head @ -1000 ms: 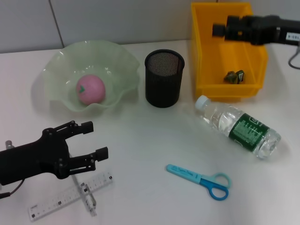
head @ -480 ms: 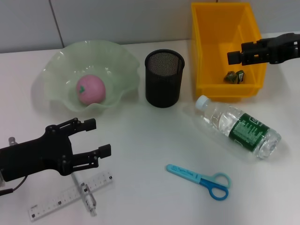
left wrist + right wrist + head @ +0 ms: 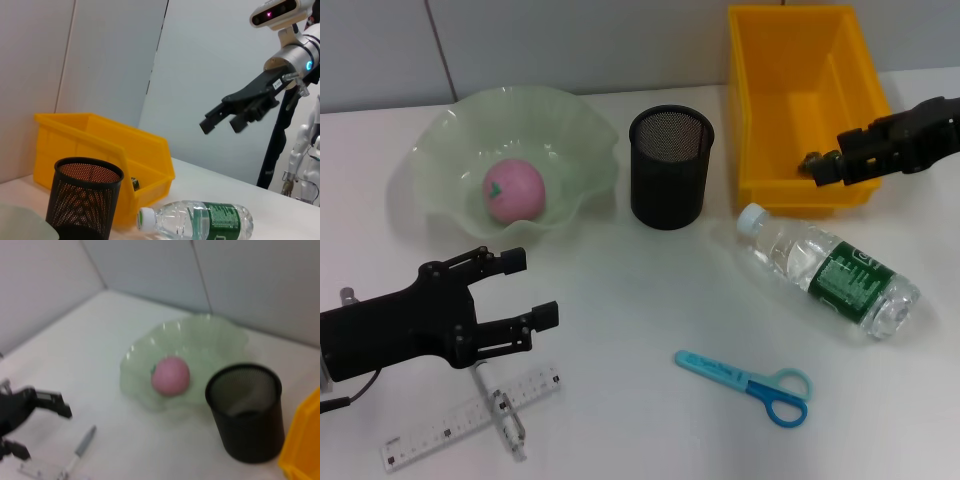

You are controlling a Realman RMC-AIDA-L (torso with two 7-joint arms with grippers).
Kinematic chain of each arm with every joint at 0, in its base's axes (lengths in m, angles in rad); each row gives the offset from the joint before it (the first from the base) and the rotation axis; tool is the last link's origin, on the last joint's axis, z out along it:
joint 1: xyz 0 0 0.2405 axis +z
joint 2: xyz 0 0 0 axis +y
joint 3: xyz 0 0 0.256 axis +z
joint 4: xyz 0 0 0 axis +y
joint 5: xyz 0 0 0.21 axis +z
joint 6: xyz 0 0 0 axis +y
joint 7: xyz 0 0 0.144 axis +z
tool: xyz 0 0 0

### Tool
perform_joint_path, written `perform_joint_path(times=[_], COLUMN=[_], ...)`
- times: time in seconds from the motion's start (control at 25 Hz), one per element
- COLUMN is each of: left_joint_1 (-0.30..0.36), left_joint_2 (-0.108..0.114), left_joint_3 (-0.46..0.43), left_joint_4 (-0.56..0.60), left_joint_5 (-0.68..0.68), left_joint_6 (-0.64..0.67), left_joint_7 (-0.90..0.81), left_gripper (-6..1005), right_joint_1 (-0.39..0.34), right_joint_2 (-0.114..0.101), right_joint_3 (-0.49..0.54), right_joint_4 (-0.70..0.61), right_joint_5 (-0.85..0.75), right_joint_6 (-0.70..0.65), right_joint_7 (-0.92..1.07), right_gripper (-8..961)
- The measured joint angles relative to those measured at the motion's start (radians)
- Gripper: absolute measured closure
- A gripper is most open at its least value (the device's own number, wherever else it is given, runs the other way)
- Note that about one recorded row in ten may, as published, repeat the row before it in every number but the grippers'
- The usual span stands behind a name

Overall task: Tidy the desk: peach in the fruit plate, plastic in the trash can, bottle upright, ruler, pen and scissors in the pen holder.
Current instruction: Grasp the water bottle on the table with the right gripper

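Head view. The left gripper (image 3: 525,290) hangs low over the table (image 3: 640,300) with its fingers spread apart and nothing between them. Just behind and below its fingertips lie the ruler (image 3: 470,418) and the pen (image 3: 500,412), crossed, the pen on top. The fruit plate (image 3: 510,160) sits beyond the gripper, with the peach (image 3: 514,190) inside it. The pen holder (image 3: 670,167) stands upright ahead of the fingertips, toward the robot's right. The scissors (image 3: 748,380) lie flat on the table, well apart from the left gripper on its right side.

The right gripper (image 3: 830,168) hovers over the near rim of the trash can (image 3: 800,100), a yellow bin. Whether its fingers are open or together cannot be told here. A piece of plastic (image 3: 812,160) shows inside the bin, right at the gripper tip. The bottle (image 3: 830,272) lies on its side on the table, below and just in front of the right gripper, cap toward the pen holder.

Left wrist view. The right gripper (image 3: 222,116) shows in the air, fingers separated, holding nothing. Below it lies the bottle (image 3: 200,222). The trash can (image 3: 100,145) and the pen holder (image 3: 85,200) stand side by side.

Right wrist view. The pen holder (image 3: 247,410) is nearest, the trash can (image 3: 302,440) edge beside it. The fruit plate (image 3: 185,360) with the peach (image 3: 171,376) lies beyond. The left gripper (image 3: 35,407) shows far off with parted fingers, the pen (image 3: 82,442) and ruler (image 3: 42,471) just beside it.
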Motion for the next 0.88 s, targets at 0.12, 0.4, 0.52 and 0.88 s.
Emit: perform_joint_path(times=[0.12,0.4,0.52,0.88], left_joint_1=[-0.003,-0.015,-0.02,-0.025], left_joint_2=[0.0,0.0,0.0,-0.001], left_joint_3=[0.0,0.0,0.0,-0.003], left_joint_4=[0.005,0.005,0.0,0.0], left_joint_5=[0.0,-0.001,-0.001,-0.001], left_joint_6=[0.001,0.0,-0.001,-0.003], left_joint_7=[-0.002,-0.003,-0.003,-0.004], left_gripper=[191,192,193,195], right_joint_1=[0.038,0.108,0.129,0.156], right_joint_2=[-0.003,-0.006,0.002,0.035], right_joint_3=[-0.015,-0.145,-0.205,-0.27], right_joint_4=[-0.02,-0.021,0.0,0.092], right_joint_5=[-0.086,-0.29,-0.368,-0.501], right_joint_6=[-0.029,-0.027,-0.008,0.096], right_joint_7=[0.023,0.078,0.094,0.101], right_gripper=[181,181,181,182])
